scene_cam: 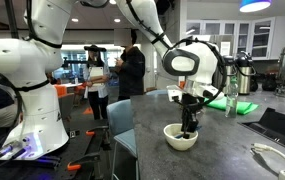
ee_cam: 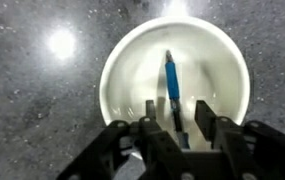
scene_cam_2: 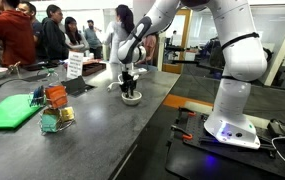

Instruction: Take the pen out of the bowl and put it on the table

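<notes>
The cream bowl (ee_cam: 177, 70) sits on the dark grey table (ee_cam: 32, 90). It also shows in both exterior views (scene_cam: 179, 139) (scene_cam_2: 131, 98). The blue pen (ee_cam: 171, 80) lies inside the bowl, its near dark end running down between my fingers. My gripper (ee_cam: 174, 115) is lowered into the bowl with its two fingers open on either side of the pen, not closed on it. In both exterior views the gripper (scene_cam: 188, 128) (scene_cam_2: 128, 88) reaches straight down into the bowl, and the pen is hidden there.
A green sheet (scene_cam_2: 7, 112) and small colourful blocks (scene_cam_2: 54, 108) lie on the table (scene_cam_2: 92, 130). A sign card (scene_cam_2: 75, 65) stands further back. A green object (scene_cam: 244, 106) and a kettle (scene_cam: 244, 72) stand behind the bowl. People stand beyond the table.
</notes>
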You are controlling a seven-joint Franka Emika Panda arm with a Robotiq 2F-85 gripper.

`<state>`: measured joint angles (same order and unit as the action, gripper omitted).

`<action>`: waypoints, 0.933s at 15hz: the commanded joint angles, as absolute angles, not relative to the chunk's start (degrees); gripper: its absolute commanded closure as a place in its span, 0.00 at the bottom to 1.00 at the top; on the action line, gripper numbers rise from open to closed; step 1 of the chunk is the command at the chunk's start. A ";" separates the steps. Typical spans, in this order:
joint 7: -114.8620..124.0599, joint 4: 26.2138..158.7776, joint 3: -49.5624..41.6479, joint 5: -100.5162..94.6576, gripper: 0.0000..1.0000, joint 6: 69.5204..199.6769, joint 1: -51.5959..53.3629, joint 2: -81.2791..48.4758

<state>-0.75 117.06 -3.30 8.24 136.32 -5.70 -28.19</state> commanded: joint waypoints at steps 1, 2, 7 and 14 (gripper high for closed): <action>-1.17 116.80 -2.55 9.28 0.82 137.23 -6.46 -28.40; -1.38 116.84 -2.50 9.31 0.90 137.44 -6.53 -28.37; -1.55 116.76 -2.55 8.90 0.97 137.66 -6.39 -28.38; -2.07 117.61 -3.10 6.82 0.97 134.03 -5.97 -24.74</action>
